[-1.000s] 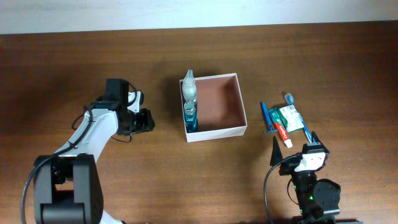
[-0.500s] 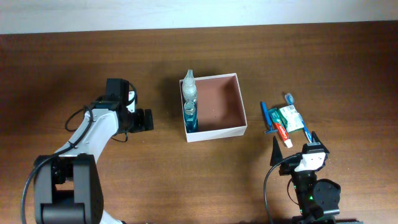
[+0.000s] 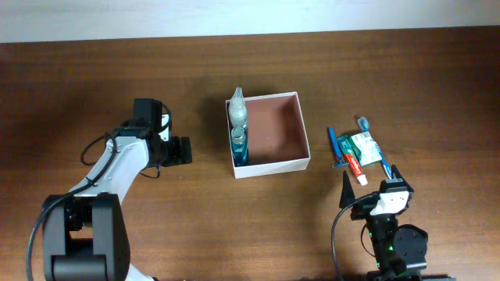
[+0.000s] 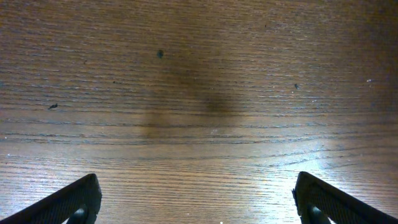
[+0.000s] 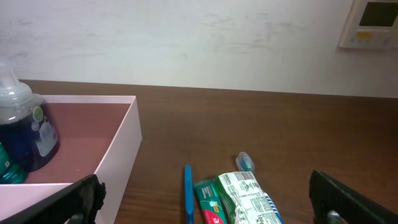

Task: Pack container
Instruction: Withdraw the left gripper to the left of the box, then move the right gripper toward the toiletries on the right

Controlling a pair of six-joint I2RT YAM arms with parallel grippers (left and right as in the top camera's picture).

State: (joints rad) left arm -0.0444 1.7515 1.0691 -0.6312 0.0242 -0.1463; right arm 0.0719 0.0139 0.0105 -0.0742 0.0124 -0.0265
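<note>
The container [image 3: 273, 167], a square white-walled box with a reddish-brown inside, stands mid-table; it also shows in the right wrist view [image 5: 122, 144]. Two bottles lie along its left wall: a clear one [image 3: 237, 112] and a blue one [image 3: 238, 144]. A blue-liquid bottle [image 5: 26, 134] shows at its left in the right wrist view. My left gripper [image 3: 182, 150] is open and empty over bare wood left of the container [image 4: 198, 208]. My right gripper [image 3: 369, 184] is open and empty, just in front of the toiletries [image 5: 205, 205].
Right of the container lie a blue razor [image 3: 333, 147], a red-and-green toothpaste tube [image 3: 352, 165], a green-white packet [image 3: 364, 145] and a toothbrush with a capped head [image 3: 363, 122]. A white wall runs along the table's far edge.
My left gripper has shifted slightly to the left and back, away from the container. The right arm and the objects have not moved.
</note>
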